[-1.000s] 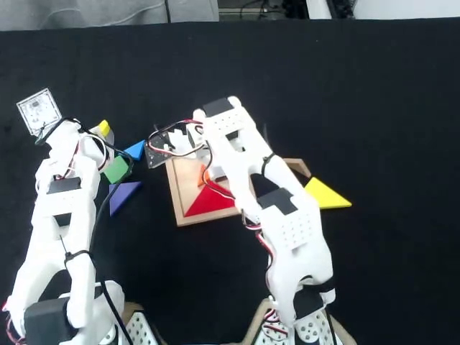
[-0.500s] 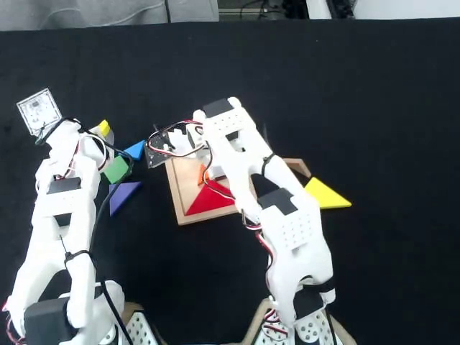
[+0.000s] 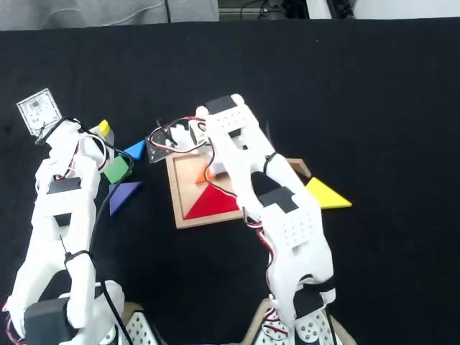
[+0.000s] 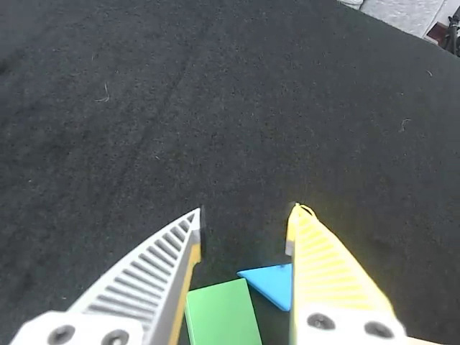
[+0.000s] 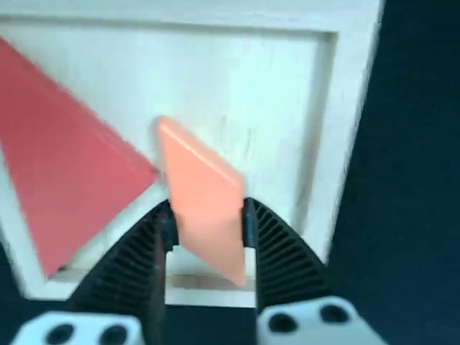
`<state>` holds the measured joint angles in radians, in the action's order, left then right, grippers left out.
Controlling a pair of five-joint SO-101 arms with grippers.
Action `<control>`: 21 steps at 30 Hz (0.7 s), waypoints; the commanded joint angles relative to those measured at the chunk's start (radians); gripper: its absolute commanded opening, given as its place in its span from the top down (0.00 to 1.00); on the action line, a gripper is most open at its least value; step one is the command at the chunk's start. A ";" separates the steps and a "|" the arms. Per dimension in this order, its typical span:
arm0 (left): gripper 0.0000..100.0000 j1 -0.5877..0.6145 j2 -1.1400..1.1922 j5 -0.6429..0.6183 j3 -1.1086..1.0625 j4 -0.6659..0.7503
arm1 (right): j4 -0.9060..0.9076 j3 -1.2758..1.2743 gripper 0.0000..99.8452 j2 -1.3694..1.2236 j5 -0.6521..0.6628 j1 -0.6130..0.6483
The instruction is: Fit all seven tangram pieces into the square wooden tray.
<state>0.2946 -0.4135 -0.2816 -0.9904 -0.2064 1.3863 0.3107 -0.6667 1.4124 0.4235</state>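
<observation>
- The right fingers (image 5: 136, 251) clamp one orange piece (image 5: 201, 194), held tilted over the one wooden tray (image 5: 345, 129).
- One red triangle (image 5: 65, 187) lies in the tray, just beside those fingers.
- The left fingers (image 4: 323, 273) stand wide apart. Between them, one green square (image 4: 219, 313) and one blue triangle (image 4: 272, 282) show on the worktop (image 3: 374, 93).
- One purple triangle (image 3: 123, 195) lies near the left fingers.
- One yellow triangle (image 3: 325, 194) lies outside the tray, well apart from both pairs of fingers.
</observation>
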 commanded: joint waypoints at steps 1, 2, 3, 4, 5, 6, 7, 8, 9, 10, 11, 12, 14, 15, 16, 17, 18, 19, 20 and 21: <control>0.80 0.001 -0.038 0.006 0.016 0.020 | 0.126 0.027 0.99 0.076 0.011 -0.012; 0.80 0.001 -0.038 0.006 0.016 0.020 | 0.147 0.033 0.99 0.108 0.012 -0.012; 0.80 0.001 -0.038 0.006 0.016 0.020 | 0.160 0.036 0.99 0.143 0.017 -0.014; 0.80 0.001 -0.038 0.006 0.016 0.020 | 0.163 0.030 0.99 0.176 0.041 -0.015; 0.80 0.001 -0.038 0.006 0.016 0.020 | 0.164 0.021 0.99 0.206 0.080 -0.026; 0.80 0.001 -0.038 0.006 0.016 0.020 | 0.163 0.007 0.99 0.234 0.133 -0.037; 0.80 0.001 -0.038 0.006 0.016 0.020 | 0.160 -0.008 0.99 0.254 0.201 -0.048; 0.80 0.001 -0.038 0.006 0.016 0.020 | 0.160 -0.022 0.99 0.266 0.282 -0.061; 0.80 0.001 -0.038 0.006 0.016 0.020 | 0.167 -0.035 0.99 0.275 0.364 -0.080; 0.80 0.001 -0.038 0.006 0.016 0.020 | 0.170 -0.047 0.99 0.283 0.433 -0.097; 0.80 0.001 -0.038 0.006 0.016 0.020 | 0.175 -0.058 0.99 0.288 0.483 -0.112; 0.80 0.001 -0.038 0.006 0.016 0.020 | 0.183 -0.064 0.99 0.289 0.522 -0.126; 0.80 0.001 -0.038 0.006 0.016 0.020 | 0.199 -0.074 0.99 0.288 0.589 -0.133; 0.80 0.001 -0.038 0.006 0.016 0.020 | 0.215 -0.076 0.99 0.283 0.626 -0.132; 0.80 0.001 -0.038 0.006 0.016 0.020 | 0.230 -0.077 0.99 0.282 0.655 -0.123; 0.80 0.001 -0.038 0.006 0.016 0.020 | 0.239 -0.079 0.99 0.280 0.677 -0.110; 0.80 0.001 -0.038 0.006 0.016 0.020 | 0.244 -0.079 0.99 0.280 0.690 -0.097; 0.80 0.001 -0.038 0.006 0.016 0.020 | 0.247 -0.079 0.99 0.280 0.695 -0.083; 0.80 0.001 -0.038 0.006 0.016 0.020 | 0.247 -0.079 0.99 0.280 0.695 -0.071; 0.80 0.001 -0.038 0.006 0.016 0.020 | 0.247 -0.079 0.99 0.280 0.697 -0.055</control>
<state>0.2946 -0.4135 -0.2816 -0.9904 -0.2064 1.6210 0.2294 -0.4427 2.0829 0.3237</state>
